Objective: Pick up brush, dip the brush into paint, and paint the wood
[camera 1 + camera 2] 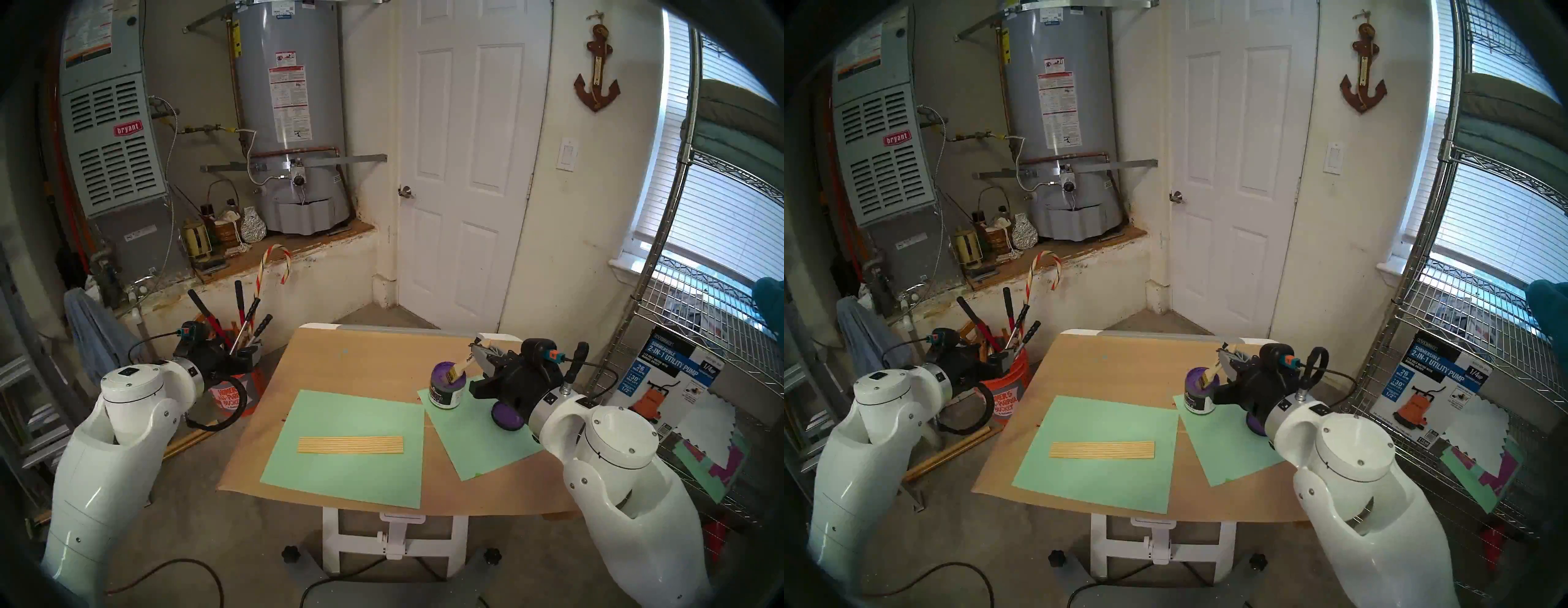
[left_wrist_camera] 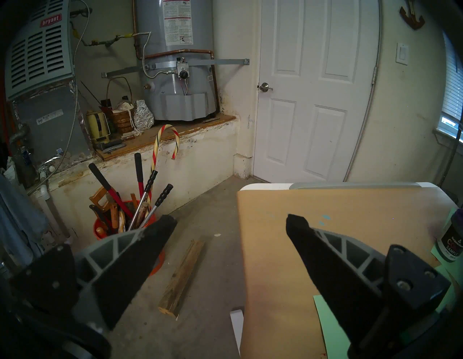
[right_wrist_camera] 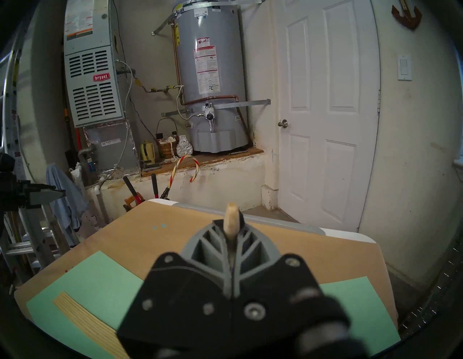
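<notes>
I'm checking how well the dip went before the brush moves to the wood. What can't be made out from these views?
- Bristles of the brush: head views, sunk in the paint jar; load unknown.
- Paint level: jar wall hides it.
- Jar and brush head: right wrist view, blocked by the right gripper; only the handle end shows.
- Jar: left wrist view, cut off by the right edge.
- Jar label: too small.

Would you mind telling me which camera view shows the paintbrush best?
The head left view: part of the paintbrush shows, bristles down in the paint jar, handle in the right claw. The head right view is nearly the same. The right wrist view shows only the handle tip; the left wrist view shows none.
</notes>
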`<state>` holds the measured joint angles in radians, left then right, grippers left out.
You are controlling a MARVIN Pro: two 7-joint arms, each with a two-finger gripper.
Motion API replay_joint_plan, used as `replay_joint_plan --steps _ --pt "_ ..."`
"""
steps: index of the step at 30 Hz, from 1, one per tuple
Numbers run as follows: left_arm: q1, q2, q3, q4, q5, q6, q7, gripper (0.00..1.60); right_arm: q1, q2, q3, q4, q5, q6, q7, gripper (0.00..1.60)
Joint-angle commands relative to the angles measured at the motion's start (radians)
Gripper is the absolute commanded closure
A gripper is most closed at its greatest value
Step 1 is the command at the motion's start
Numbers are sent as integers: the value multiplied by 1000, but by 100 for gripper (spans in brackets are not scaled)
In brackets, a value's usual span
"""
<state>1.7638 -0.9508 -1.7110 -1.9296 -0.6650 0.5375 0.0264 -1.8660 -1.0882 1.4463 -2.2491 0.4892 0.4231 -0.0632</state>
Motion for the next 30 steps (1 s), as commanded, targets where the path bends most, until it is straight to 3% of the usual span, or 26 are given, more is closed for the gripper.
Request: replay_joint_plan --steps 1,12,30 --pt "-5 1 -11 -17 -2 -3 2 0 -6 -14 34 -33 18 -31 2 160" --pt "-5 1 -11 -17 -2 -3 2 0 -23 -40 105 -71 99 -6 11 160" --pt "-5 1 -11 -17 -2 -3 2 0 -16 -60 115 -89 152 24 15 160"
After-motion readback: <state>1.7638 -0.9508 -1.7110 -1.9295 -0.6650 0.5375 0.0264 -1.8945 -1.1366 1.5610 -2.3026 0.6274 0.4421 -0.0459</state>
